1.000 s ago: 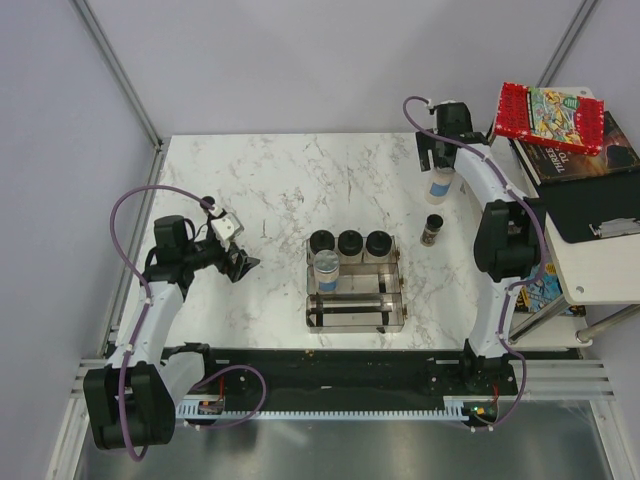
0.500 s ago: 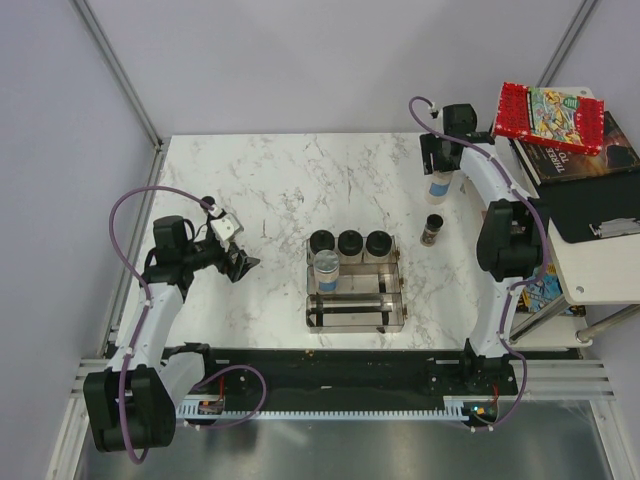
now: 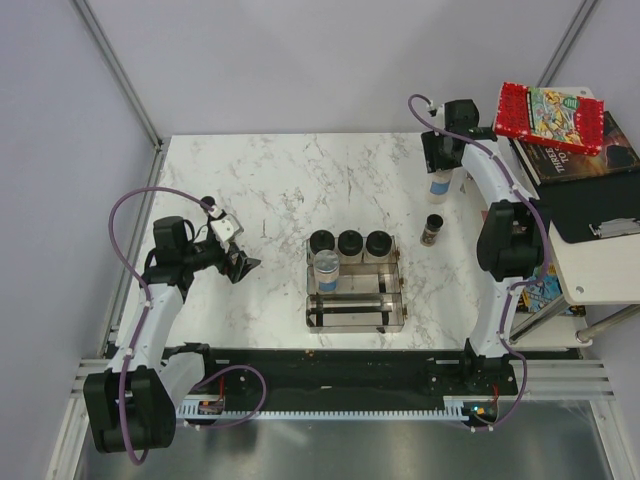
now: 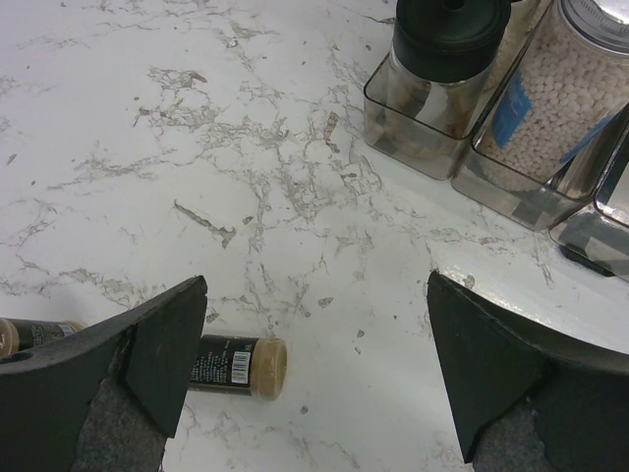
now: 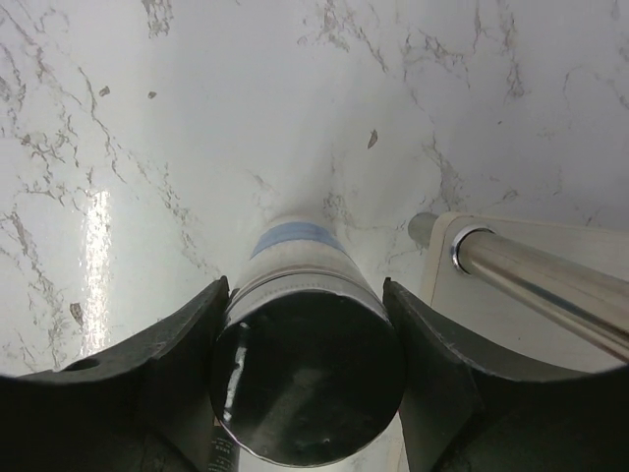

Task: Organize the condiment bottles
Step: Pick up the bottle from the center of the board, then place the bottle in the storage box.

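Observation:
My right gripper (image 3: 441,160) (image 5: 307,379) is shut on a blue-labelled, silver-capped bottle (image 3: 438,186) (image 5: 305,334) that stands on the table at the far right; both fingers press on its cap. A slim brown spice bottle (image 3: 432,230) stands upright just in front of it. The clear rack (image 3: 392,300) holds three black-lidded jars (image 3: 350,243) (image 4: 447,49) and a second beige-filled bottle (image 3: 327,270) (image 4: 575,98). My left gripper (image 3: 238,265) (image 4: 314,379) hangs open over the marble, with a spice bottle (image 4: 238,366) lying by its left finger and another (image 4: 29,332) behind it.
A white side table (image 3: 590,280) carrying books (image 3: 548,115) stands close on the right; its metal leg (image 5: 536,280) is right beside the held bottle. Grey walls enclose the marble table (image 3: 260,180) at the back and left.
The right jaws have closed in onto the blue-labelled bottle's cap, and that wrist has shifted slightly right. The left arm has stayed still.

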`<action>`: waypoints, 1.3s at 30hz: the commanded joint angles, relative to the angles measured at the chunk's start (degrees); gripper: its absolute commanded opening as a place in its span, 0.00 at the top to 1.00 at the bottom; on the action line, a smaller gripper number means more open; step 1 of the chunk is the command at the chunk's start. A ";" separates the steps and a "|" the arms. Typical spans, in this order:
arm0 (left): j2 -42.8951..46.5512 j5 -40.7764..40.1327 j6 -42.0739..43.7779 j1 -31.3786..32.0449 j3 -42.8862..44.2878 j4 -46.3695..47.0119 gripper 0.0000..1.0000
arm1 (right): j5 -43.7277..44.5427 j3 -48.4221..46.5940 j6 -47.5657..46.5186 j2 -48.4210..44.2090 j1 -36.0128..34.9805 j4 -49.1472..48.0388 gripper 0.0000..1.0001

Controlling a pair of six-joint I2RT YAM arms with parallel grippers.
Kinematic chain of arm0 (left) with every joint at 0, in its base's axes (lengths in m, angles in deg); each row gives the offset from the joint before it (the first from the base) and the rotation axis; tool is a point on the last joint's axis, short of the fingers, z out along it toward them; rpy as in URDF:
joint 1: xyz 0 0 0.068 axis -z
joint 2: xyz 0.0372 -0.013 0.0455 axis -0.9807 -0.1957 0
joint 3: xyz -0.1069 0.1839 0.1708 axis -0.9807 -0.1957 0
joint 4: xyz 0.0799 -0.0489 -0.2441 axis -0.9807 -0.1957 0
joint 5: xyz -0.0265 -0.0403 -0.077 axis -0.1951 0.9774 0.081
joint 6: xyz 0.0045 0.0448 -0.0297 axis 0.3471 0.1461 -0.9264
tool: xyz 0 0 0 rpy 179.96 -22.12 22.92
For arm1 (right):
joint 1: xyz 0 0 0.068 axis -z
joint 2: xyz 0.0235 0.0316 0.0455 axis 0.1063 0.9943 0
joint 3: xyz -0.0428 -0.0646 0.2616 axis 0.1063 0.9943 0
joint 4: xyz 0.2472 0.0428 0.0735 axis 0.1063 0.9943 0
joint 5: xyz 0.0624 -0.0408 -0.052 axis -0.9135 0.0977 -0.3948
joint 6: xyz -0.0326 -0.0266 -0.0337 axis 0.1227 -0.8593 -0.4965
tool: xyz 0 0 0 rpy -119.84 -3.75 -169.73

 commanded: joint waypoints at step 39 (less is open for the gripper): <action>0.99 2.37 1.34 -0.79 -0.10 1.28 0.01 | -52.45 13.86 -40.96 -40.90 -17.18 28.58 1.00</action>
